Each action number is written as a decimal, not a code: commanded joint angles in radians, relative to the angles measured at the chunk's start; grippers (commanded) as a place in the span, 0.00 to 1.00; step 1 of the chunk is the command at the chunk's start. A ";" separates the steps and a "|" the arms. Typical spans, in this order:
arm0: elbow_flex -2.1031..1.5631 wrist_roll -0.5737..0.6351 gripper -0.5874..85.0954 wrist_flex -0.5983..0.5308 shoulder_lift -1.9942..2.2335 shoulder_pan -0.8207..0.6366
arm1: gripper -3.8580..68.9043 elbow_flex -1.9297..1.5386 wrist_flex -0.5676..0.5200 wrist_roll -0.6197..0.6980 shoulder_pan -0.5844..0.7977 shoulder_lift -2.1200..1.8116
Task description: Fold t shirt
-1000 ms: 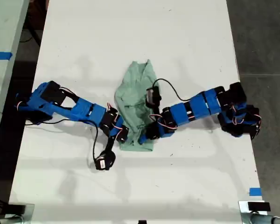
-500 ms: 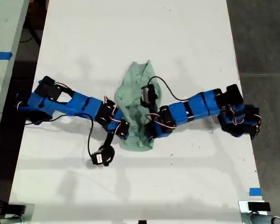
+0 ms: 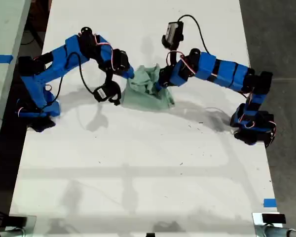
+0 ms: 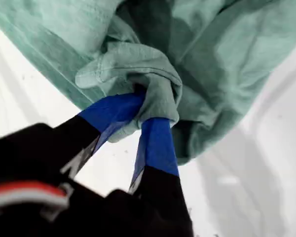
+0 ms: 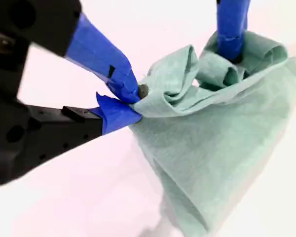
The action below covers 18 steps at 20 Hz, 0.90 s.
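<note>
Pinching a bunched fold of the t shirt (image 4: 197,64) between blue-taped fingers (image 4: 155,143) pressed nearly together, my first gripper (image 4: 149,101) is gripping cloth that wraps over both tips. My second gripper (image 5: 130,101) is clamping an edge of the same pale mint garment (image 5: 212,148) between its own taped fingers (image 5: 106,57), with no gap showing. In the second wrist view, the other gripper's blue finger (image 5: 231,27) is dipping into the crumpled top of the cloth. Seen from the exterior view, the t shirt (image 3: 148,95) is hanging gathered between two blue arms above the white table (image 3: 148,177), toward the far middle, its lower hem trailing near the surface.
</note>
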<state>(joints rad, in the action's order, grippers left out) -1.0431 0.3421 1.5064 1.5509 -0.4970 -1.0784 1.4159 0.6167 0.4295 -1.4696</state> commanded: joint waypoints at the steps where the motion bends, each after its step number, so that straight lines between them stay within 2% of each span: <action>1: 0.025 0.091 0.10 -0.046 -0.092 -0.150 | 0.06 -0.011 -0.064 0.101 0.133 -0.009; 2: 0.044 0.110 0.20 -0.052 -0.166 -0.172 | 0.21 -0.002 -0.057 0.106 0.172 0.031; 3: 0.051 0.126 0.23 -0.058 -0.224 -0.190 | 0.32 0.008 -0.046 0.097 0.199 0.060; 7: 0.052 0.161 0.28 -0.017 -0.216 -0.210 | 0.52 0.043 0.006 0.146 0.215 0.055; 11: 0.043 0.161 0.26 0.069 0.034 -0.249 | 0.54 0.049 0.072 0.160 0.241 -0.057; 15: 0.011 0.175 0.25 0.081 0.206 -0.295 | 0.53 0.063 0.186 0.132 0.357 -0.126; 18: -0.072 0.147 0.23 0.081 0.304 -0.247 | 0.55 -0.003 0.296 0.138 0.373 -0.241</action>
<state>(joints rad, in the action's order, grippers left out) -1.0876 0.5108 1.5846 1.7503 -0.7793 -1.0953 1.6536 0.7593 0.8038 -1.5662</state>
